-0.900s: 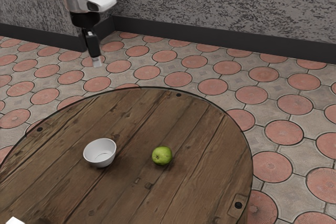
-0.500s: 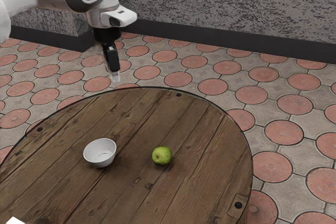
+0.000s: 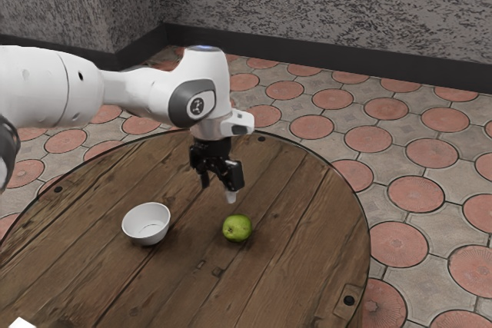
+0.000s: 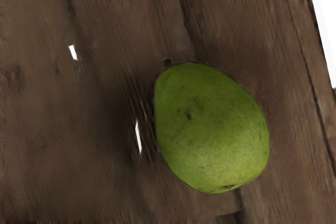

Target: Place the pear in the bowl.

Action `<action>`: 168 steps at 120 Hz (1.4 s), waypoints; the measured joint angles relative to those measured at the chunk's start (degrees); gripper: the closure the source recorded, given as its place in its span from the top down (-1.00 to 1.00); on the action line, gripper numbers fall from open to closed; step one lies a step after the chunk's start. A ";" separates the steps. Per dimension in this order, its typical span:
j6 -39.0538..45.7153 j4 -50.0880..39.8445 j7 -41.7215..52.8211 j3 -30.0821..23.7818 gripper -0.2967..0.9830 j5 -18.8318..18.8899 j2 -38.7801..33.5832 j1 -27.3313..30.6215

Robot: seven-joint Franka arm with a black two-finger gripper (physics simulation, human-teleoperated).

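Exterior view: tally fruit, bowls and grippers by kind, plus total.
Fruit: 1, a green pear
Bowls: 1, a white bowl
Grippers: 1, the black gripper
Total: 3

Table: bowl + pear on top

Round brown plank table (image 3: 292, 274), dark seams, dark rim, dark round studs near edge. White bowl (image 3: 157, 233) sits upright. Speckled green pear (image 3: 237, 228) rests directly on wood, apart from bowl, toward the exterior view's right.
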 joint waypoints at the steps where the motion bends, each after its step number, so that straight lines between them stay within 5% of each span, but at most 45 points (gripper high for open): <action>1: 0.66 -0.26 -0.67 0.01 0.54 -0.32 0.30 0.03; 40: 13.36 0.17 -20.67 1.62 0.54 -8.67 7.66 -1.67; 102: 15.68 -4.67 -31.39 1.74 0.53 -9.69 8.97 -2.97; 146: 16.04 -4.66 -34.73 2.09 0.03 -9.38 8.45 -3.55; 168: 14.48 -10.16 -36.45 3.20 -0.14 -7.07 -6.01 -2.93</action>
